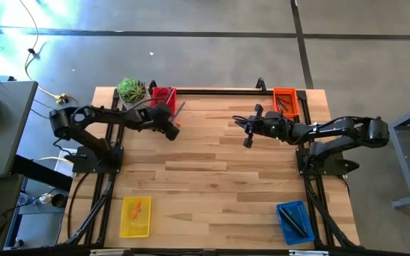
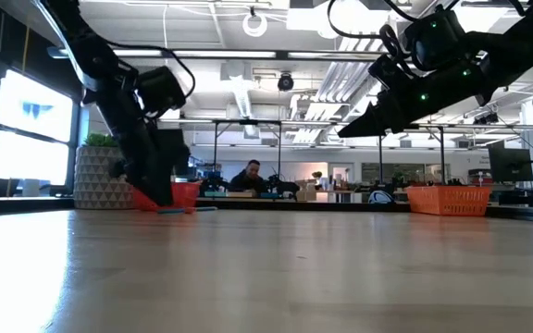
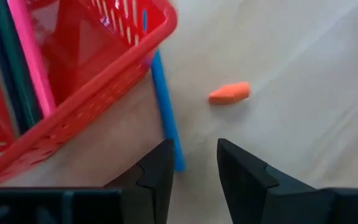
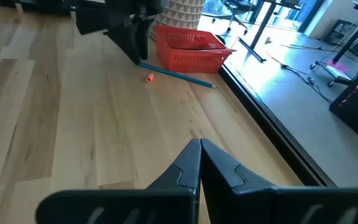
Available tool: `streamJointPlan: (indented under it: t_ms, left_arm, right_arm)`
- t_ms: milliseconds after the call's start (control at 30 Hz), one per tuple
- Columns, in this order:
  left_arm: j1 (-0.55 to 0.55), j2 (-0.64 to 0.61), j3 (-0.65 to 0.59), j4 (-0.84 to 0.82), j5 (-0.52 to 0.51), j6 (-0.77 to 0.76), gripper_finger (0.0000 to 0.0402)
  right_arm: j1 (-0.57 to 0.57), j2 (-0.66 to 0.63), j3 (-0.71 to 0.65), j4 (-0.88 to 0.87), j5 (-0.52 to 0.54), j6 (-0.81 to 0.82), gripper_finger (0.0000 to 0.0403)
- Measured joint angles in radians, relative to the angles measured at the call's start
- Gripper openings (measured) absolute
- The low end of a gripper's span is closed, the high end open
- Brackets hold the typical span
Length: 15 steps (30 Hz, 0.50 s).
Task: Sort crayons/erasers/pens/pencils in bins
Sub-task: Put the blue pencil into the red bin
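Most items already sit in the bins (image 1: 284, 98); we see the slightly parted, empty left gripper (image 3: 193, 163) above a blue pencil (image 3: 165, 111), a probable eraser (image 3: 229, 93) beside it, right gripper (image 4: 199, 163) clenched, empty.

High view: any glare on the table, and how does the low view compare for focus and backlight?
High view: bright glare on the floor at the top left, the table evenly lit. Low view: the near tabletop is blurred, and the left arm by the red bin is a dark shape against bright windows.
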Motion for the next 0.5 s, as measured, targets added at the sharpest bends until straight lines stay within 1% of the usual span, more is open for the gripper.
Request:
streamJointPlan:
  t_ms: [167,300,400,500]
  left_arm:
    - [0.000,0.062,0.000,0.044,-0.058,-0.001,0.0121]
    - [0.000,0.075,0.001,0.054,-0.053,0.001,0.0119]
    - [-0.003,0.075,0.003,0.045,-0.023,0.002,0.0104]
    - [-0.013,0.075,0.005,0.020,0.010,0.017,0.0076]
  right_arm:
    - [0.000,0.000,0.000,0.000,0.000,0.000,0.0000]
    - [0.000,0.000,0.000,0.000,0.000,0.000,0.0000]
    - [0.000,0.000,0.000,0.001,0.001,0.000,0.0000]
    - [0.000,0.000,0.000,0.001,0.001,0.000,0.0000]
